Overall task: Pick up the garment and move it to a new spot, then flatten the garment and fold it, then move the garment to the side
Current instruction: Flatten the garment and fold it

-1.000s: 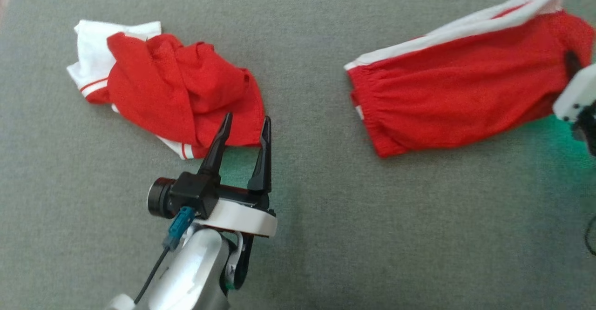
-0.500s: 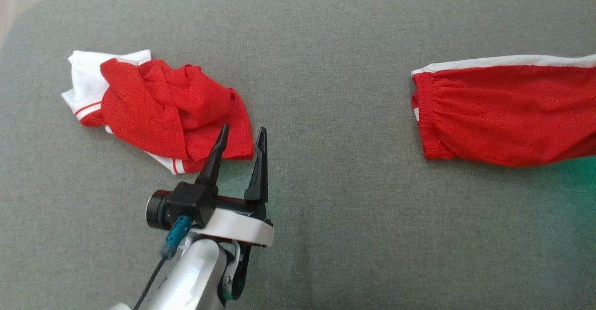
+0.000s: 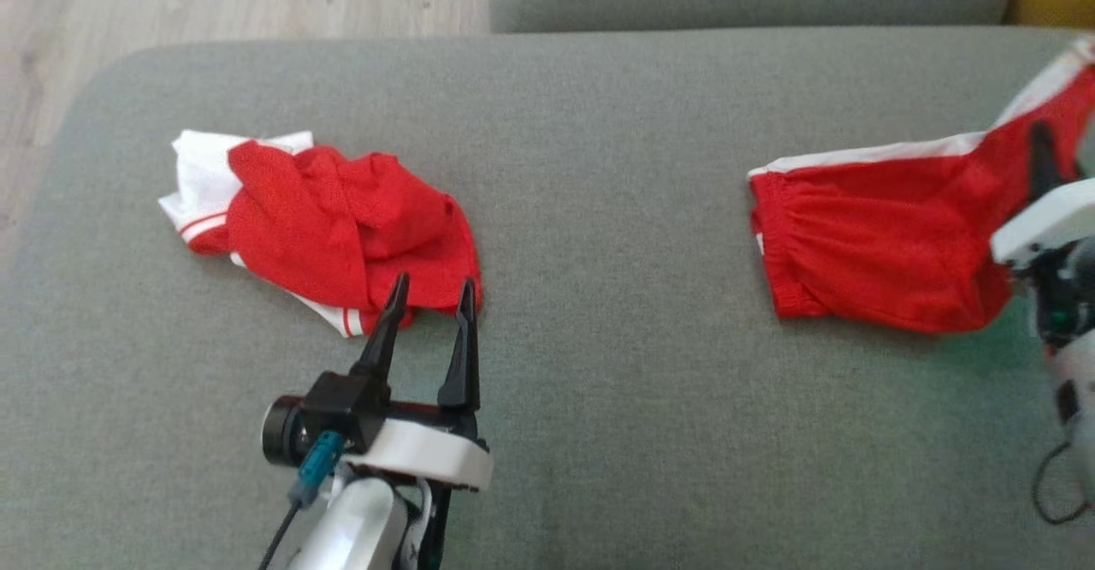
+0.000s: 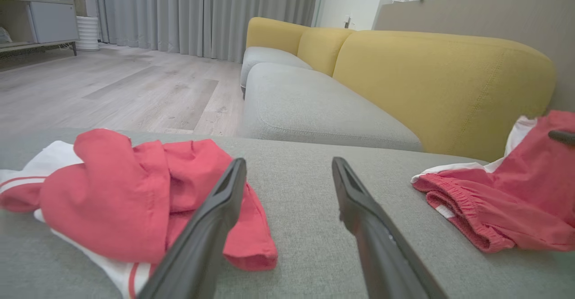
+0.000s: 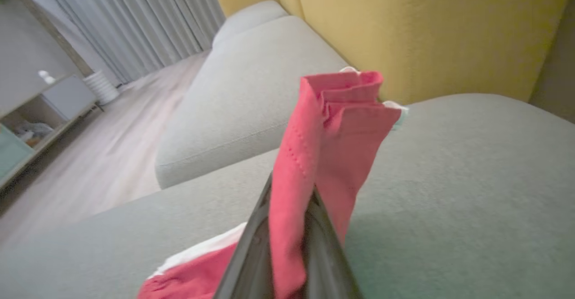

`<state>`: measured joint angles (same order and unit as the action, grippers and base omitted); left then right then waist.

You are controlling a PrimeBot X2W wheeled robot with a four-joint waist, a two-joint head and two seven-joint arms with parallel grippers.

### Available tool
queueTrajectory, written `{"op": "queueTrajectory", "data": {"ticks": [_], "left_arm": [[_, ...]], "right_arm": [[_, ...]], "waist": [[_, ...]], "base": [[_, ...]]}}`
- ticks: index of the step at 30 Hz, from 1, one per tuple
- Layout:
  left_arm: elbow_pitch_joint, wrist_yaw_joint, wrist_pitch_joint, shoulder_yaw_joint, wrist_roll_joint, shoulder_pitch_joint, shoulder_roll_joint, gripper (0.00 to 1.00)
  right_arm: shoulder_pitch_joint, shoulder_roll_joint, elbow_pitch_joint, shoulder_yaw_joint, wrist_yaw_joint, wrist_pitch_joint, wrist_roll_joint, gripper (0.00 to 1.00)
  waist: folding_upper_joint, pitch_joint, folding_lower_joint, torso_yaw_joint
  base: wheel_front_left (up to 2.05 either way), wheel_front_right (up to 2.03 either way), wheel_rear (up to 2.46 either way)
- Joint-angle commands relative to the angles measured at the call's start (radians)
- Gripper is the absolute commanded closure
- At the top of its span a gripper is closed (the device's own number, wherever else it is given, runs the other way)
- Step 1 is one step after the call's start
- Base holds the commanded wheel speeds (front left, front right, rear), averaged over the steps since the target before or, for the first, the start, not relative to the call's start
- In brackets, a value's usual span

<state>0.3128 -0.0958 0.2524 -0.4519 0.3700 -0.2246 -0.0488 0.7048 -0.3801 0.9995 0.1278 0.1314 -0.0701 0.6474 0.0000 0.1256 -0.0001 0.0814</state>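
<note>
Garment [image 3: 881,245] pinched in right end effector [image 3: 1040,138] (one end lifted); left end effector [image 3: 434,282] spread wide.

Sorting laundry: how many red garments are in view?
2. A crumpled garment lies left, just beyond the open left gripper; red shorts lie right, one end pinched by the right gripper. None seems hidden.

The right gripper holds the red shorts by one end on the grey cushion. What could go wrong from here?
1. The right gripper is shut on only a narrow fold at one end of the red shorts. The rest lies on the grey cushion, so the cloth may slip out when pulled.
2. The open left gripper has its tips at the hem of the crumpled red and white garment. A forward move might snag or drag it.
</note>
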Motion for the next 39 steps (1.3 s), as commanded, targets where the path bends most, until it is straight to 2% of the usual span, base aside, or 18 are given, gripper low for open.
{"op": "queueTrajectory", "data": {"ticks": [1,7,12,27,28,33,36,39], "left_arm": [[-0.020,0.005,0.009,0.037,-0.002,-0.003,-0.001,0.00],[-0.011,0.006,0.009,0.043,0.002,0.021,-0.002,0.00],[-0.009,0.008,0.009,0.042,0.002,0.035,-0.006,0.00],[-0.021,-0.002,0.009,0.043,0.006,0.046,-0.011,0.00],[-0.022,-0.003,0.009,0.043,0.007,0.046,-0.011,0.00],[-0.020,0.000,0.009,0.047,0.010,0.037,-0.011,0.00],[-0.020,0.004,0.009,0.051,0.011,0.029,-0.010,0.00],[-0.025,0.005,0.009,0.062,0.013,0.025,-0.010,0.00]], "right_arm": [[-0.014,0.017,-0.079,0.046,-0.001,-0.017,0.031,1.00],[-0.076,0.057,-0.207,0.150,-0.001,-0.014,0.102,1.00],[-0.123,0.064,-0.262,0.237,-0.001,-0.008,0.138,1.00],[-0.177,0.015,-0.257,0.550,-0.001,0.062,0.137,1.00],[-0.179,0.015,-0.252,0.564,-0.001,0.063,0.143,0.00],[-0.164,0.008,-0.273,0.592,-0.001,0.019,0.183,0.00],[-0.145,-0.010,-0.285,0.554,-0.001,-0.063,0.192,0.00],[-0.129,-0.029,-0.277,0.503,-0.001,-0.149,0.144,0.00]], "waist": [[0.0000,-0.033,0.0001,0.010],[0.0000,-0.071,0.0001,0.031],[0.0000,-0.088,0.0001,0.049],[0.0000,-0.087,0.0001,0.051],[0.0000,-0.088,0.0001,0.048],[0.0000,-0.103,0.0001,0.028],[0.0000,-0.119,0.0001,0.016],[0.0000,-0.138,0.0001,0.000]], "base": [[0.00,0.00,0.00],[0.00,0.00,0.00],[0.00,0.00,0.00],[0.00,0.00,0.00],[0.00,0.00,0.00],[0.00,0.00,0.00],[0.00,0.00,0.00],[0.00,0.00,0.00]]}}
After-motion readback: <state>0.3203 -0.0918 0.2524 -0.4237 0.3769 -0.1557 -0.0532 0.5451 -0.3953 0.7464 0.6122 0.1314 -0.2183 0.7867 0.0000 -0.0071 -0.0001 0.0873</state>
